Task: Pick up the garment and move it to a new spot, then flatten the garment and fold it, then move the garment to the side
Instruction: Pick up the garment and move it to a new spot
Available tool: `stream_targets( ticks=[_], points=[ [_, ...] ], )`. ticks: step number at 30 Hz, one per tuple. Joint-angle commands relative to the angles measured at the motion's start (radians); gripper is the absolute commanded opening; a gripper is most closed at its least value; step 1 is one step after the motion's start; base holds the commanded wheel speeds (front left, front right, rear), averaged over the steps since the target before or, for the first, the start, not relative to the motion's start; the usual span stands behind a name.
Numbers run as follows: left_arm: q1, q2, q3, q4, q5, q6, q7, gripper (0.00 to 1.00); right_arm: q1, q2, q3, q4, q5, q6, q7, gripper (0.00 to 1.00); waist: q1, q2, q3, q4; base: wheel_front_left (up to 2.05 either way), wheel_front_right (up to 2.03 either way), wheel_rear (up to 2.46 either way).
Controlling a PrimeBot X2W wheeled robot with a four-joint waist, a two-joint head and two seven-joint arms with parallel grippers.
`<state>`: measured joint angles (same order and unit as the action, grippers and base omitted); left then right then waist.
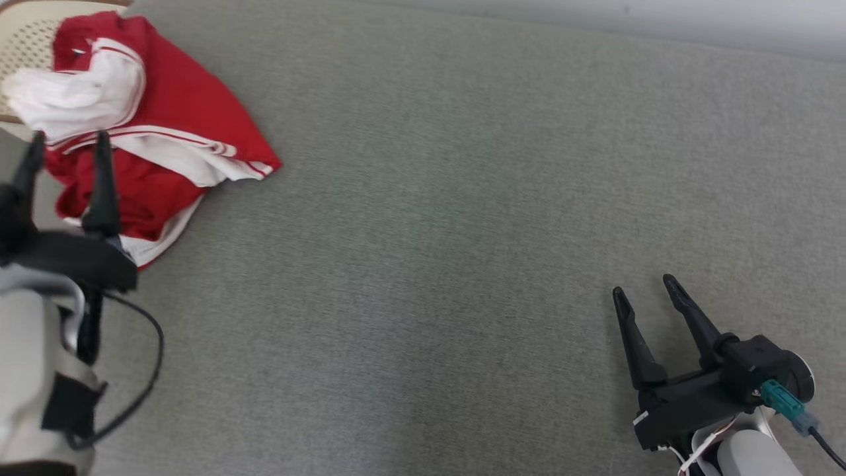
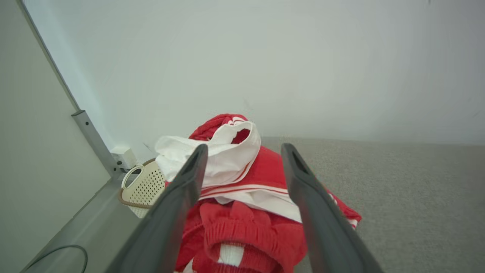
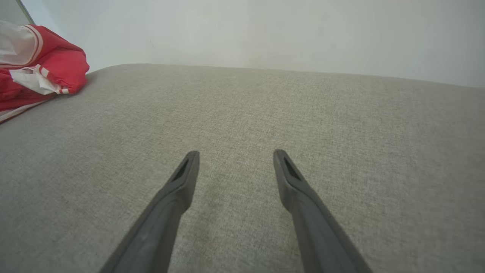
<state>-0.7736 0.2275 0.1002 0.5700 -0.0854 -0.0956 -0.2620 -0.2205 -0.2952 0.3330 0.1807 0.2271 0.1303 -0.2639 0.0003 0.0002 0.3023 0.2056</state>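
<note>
The red and white garment (image 1: pixel 165 132) is lying crumpled at the far left of the grey surface (image 1: pixel 462 231), so I am judging that picking up, flattening, folding and moving aside are all remaining. Its far left part is lying partly over a cream perforated basket (image 1: pixel 26 33), whose inside is hidden. The left gripper (image 1: pixel 69 137) is hovering at the garment's near side and the right gripper (image 1: pixel 643 284) at the near right, both spread and empty.
</note>
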Motion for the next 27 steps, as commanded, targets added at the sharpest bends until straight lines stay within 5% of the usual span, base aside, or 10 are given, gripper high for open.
stream_targets(
  ticks=[1, 6, 15, 22, 23, 24, 25, 27],
  points=[
    [-0.060, 0.030, -0.006, 0.036, 0.008, -0.006, -0.005, 1.00, -0.016, -0.009, 0.007, -0.001, 0.008, 0.001, -0.001, 1.00, -0.0003, -0.0002, 0.064, -0.070, 0.00, 0.00, 0.00],
    [-0.174, 0.081, -0.020, 0.152, 0.025, 0.002, 0.001, 1.00, -0.009, -0.012, 0.007, 0.003, 0.018, 0.001, -0.001, 1.00, -0.0003, -0.0002, 0.082, -0.104, 0.00, 0.00, 0.00],
    [-0.263, 0.140, -0.027, 0.301, 0.075, 0.113, 0.056, 1.00, -0.008, -0.005, -0.001, 0.010, 0.033, 0.001, -0.001, 1.00, -0.0003, -0.0002, 0.111, -0.153, 0.00, 0.00, 0.00],
    [-0.283, 0.164, -0.010, 0.360, 0.041, 0.113, 0.041, 1.00, -0.025, 0.012, -0.005, 0.020, 0.047, 0.001, 0.000, 1.00, -0.0003, -0.0002, 0.113, -0.180, 0.00, 0.00, 0.00],
    [-0.287, 0.170, -0.011, 0.367, 0.039, 0.107, 0.045, 0.54, -0.025, 0.013, -0.004, 0.020, 0.048, 0.000, 0.000, 1.00, -0.0003, -0.0002, 0.112, -0.183, 0.00, 0.00, 0.00],
    [-0.296, 0.174, -0.010, 0.373, 0.035, 0.107, 0.045, 0.20, -0.025, 0.015, -0.002, 0.021, 0.051, 0.001, 0.000, 1.00, -0.0003, -0.0002, 0.111, -0.186, 0.00, 0.00, 0.00],
    [-0.302, 0.175, -0.010, 0.379, 0.035, 0.105, 0.047, 0.00, -0.027, 0.016, -0.003, 0.021, 0.052, 0.000, 0.000, 1.00, -0.0003, -0.0002, 0.110, -0.189, 0.00, 0.00, 0.00],
    [-0.311, 0.178, -0.010, 0.380, 0.034, 0.101, 0.041, 0.00, -0.029, 0.021, -0.009, 0.021, 0.057, 0.001, -0.001, 1.00, -0.0003, -0.0002, 0.110, -0.193, 0.00, 0.00, 0.00]
  ],
)
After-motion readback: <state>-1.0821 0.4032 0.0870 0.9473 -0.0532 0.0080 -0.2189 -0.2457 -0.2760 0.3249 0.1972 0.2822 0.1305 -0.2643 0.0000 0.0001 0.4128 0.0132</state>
